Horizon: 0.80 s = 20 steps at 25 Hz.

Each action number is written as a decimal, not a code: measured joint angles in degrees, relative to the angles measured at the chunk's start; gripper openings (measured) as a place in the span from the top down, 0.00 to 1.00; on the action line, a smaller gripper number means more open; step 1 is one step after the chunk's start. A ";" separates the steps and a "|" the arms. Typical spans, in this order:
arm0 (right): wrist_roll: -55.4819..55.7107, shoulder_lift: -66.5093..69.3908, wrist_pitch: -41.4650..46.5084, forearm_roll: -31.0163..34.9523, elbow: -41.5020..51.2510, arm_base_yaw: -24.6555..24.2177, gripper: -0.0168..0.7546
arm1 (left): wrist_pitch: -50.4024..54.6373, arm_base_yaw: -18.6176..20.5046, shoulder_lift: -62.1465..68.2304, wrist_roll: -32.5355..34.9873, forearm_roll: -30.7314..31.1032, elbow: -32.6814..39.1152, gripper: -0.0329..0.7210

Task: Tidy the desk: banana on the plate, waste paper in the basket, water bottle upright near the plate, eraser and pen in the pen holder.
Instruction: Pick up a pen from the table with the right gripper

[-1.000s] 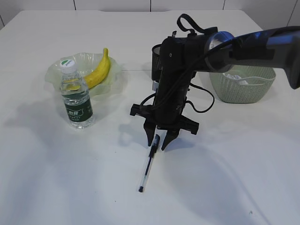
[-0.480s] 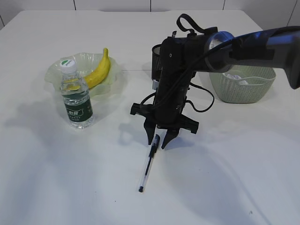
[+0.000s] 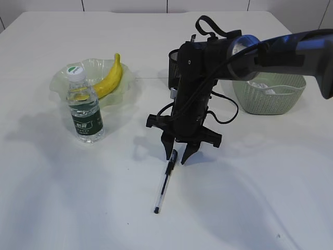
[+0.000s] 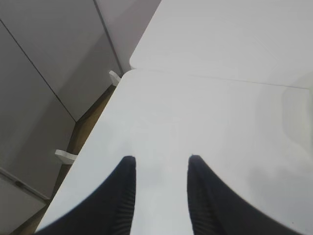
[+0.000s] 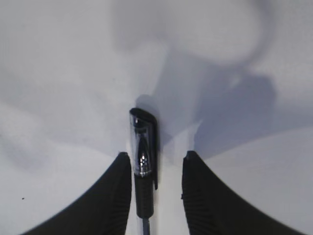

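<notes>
A black-capped pen (image 3: 163, 185) lies on the white desk (image 3: 62, 198). My right gripper (image 3: 177, 160) points straight down over its capped end, open. In the right wrist view the pen (image 5: 144, 161) lies between the fingers of the right gripper (image 5: 156, 154), close against the left one. The banana (image 3: 110, 78) rests in the pale green plate (image 3: 130, 92), and the water bottle (image 3: 86, 107) stands upright in front of it. Crumpled waste paper (image 3: 260, 85) lies in the basket (image 3: 270, 99). The arm half hides the pen holder (image 3: 173, 65). No eraser shows. My left gripper (image 4: 161, 157) hangs open over bare desk.
The left wrist view shows the desk's left edge (image 4: 93, 142) with a grey wall and floor beyond it. A second white tabletop (image 4: 230, 39) adjoins at the back. The right arm (image 3: 281, 49) stretches in from the right above the basket.
The right gripper has barely moved at the pen's capped end. Pen, bottle, banana and basket have not moved.
</notes>
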 joint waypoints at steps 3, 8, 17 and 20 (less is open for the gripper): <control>0.00 0.09 -0.34 -0.08 0.00 0.00 0.63 | 0.00 0.00 0.00 0.00 0.00 0.00 0.63; 0.00 1.48 -0.34 1.84 0.00 0.00 0.63 | 0.00 0.00 0.00 0.00 0.00 0.00 0.63; 0.00 1.81 -0.34 2.45 -0.34 0.27 0.63 | 0.00 0.00 0.00 0.00 0.00 0.00 0.63; 0.00 1.81 -0.14 1.17 -0.42 0.27 0.63 | 0.00 0.00 0.00 0.00 0.00 0.00 0.63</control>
